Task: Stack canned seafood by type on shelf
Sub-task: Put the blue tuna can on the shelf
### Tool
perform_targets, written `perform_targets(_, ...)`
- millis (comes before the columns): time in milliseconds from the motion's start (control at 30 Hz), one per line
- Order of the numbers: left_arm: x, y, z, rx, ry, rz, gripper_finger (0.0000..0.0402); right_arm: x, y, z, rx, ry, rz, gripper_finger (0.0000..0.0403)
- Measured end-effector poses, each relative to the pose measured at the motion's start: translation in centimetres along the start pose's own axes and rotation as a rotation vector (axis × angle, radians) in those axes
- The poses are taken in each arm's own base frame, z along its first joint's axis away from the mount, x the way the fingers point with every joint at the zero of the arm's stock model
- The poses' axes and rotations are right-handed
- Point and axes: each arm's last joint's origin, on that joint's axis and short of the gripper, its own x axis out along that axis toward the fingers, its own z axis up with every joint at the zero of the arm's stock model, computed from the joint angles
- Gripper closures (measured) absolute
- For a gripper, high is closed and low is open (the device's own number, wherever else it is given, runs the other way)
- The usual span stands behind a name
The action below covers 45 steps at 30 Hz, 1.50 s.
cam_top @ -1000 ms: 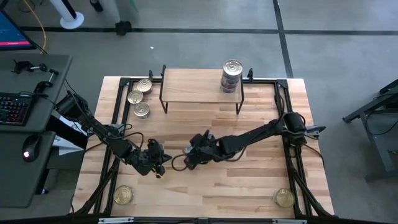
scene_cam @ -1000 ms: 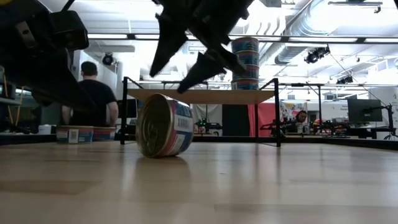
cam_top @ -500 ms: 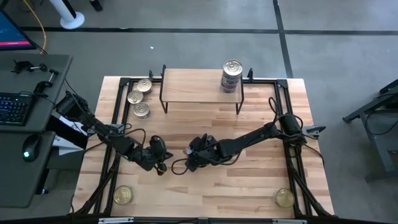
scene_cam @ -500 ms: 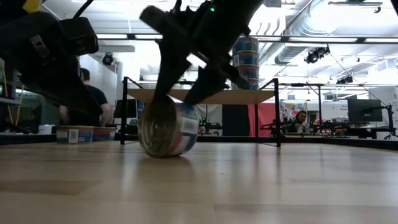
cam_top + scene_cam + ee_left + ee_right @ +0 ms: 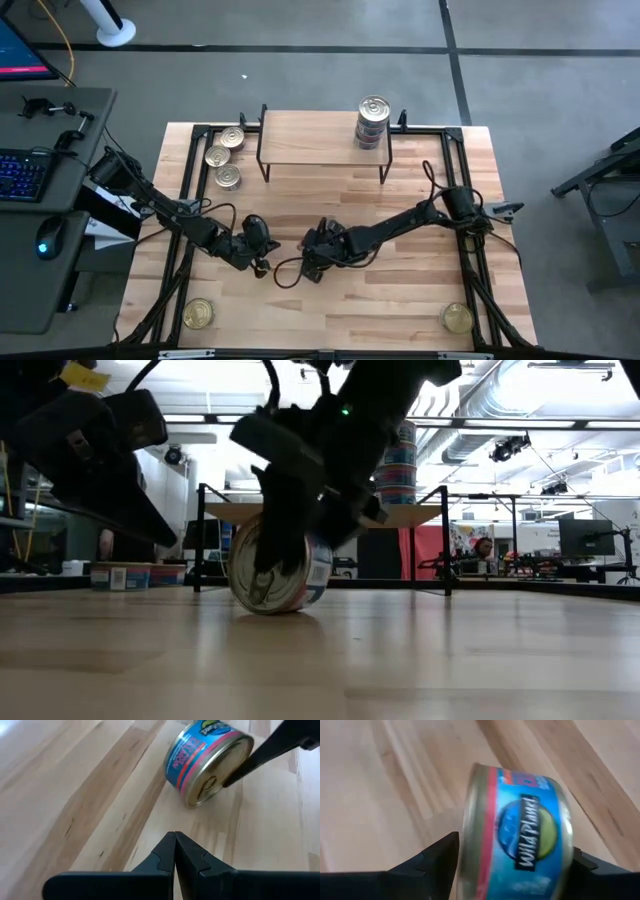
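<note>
Item, your work piece: one blue-labelled tin (image 5: 278, 572) standing on its edge on the plank tabletop (image 5: 400, 290), near centre, between the two arms. The right gripper (image 5: 312, 262) straddles it, fingers (image 5: 437, 852) spread wide on either flat face, one tip (image 5: 240, 767) against the lid; you cannot tell whether it grips firmly. The left gripper (image 5: 175, 851) sits just to its left, pressed closed and empty. Shelf (image 5: 320, 140) at the far edge, carrying a stack of tins (image 5: 372, 120) on its right end. Three tins (image 5: 222, 158) left of the shelf; single tins at the near-left corner (image 5: 198, 314) and near-right corner (image 5: 456, 318). Beyond: workshop, monitors, a person (image 5: 108, 544).
</note>
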Motion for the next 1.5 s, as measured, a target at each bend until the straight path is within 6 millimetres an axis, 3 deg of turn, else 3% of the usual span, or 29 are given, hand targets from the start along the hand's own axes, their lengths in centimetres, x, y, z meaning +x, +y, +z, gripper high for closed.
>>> perform_targets(100,0.0,0.0,0.1,-0.004,-0.004,-0.006,0.0402,0.0,-0.1,0.3,-0.029,-0.002,0.017,0.0184)
perform_targets(200,-0.7,-0.4,0.5,0.003,-0.001,-0.074,0.0402,-0.5,-0.3,0.5,-0.033,0.019,0.04,0.0238)
perform_targets(300,-2.7,-0.7,1.6,0.05,-0.027,-0.167,0.0401,-3.0,-0.6,1.4,-0.048,0.001,0.065,0.0236)
perform_targets(433,-5.9,0.5,2.9,0.091,-0.118,-0.164,0.0402,-7.3,-2.1,3.3,-0.007,-0.071,0.05,0.0236)
perform_targets(667,-9.2,3.6,4.6,0.092,-0.305,0.023,0.0401,-11.8,-8.5,7.8,0.299,-0.279,-0.102,0.0236)
perform_targets(833,-9.4,4.3,5.8,0.102,-0.358,0.021,0.0401,-15.2,-13.5,11.0,0.532,-0.386,-0.001,0.0236)
perform_targets(967,-8.7,4.3,7.2,0.079,-0.427,0.008,0.0401,-14.2,-17.9,12.0,0.784,-0.368,-0.043,0.0236)
perform_targets(1067,-8.1,4.2,8.5,0.076,-0.498,-0.024,0.0401,-13.9,-19.4,12.8,0.888,-0.389,-0.014,0.0236)
perform_targets(1300,-6.3,4.6,10.2,0.065,-0.561,-0.039,0.0401,-12.3,-21.2,13.0,1.097,-0.429,-0.1,0.0236)
perform_targets(1500,-5.5,5.0,11.5,0.098,-0.536,-0.035,0.0401,-10.1,-21.3,12.8,1.212,-0.401,-0.107,0.0236)
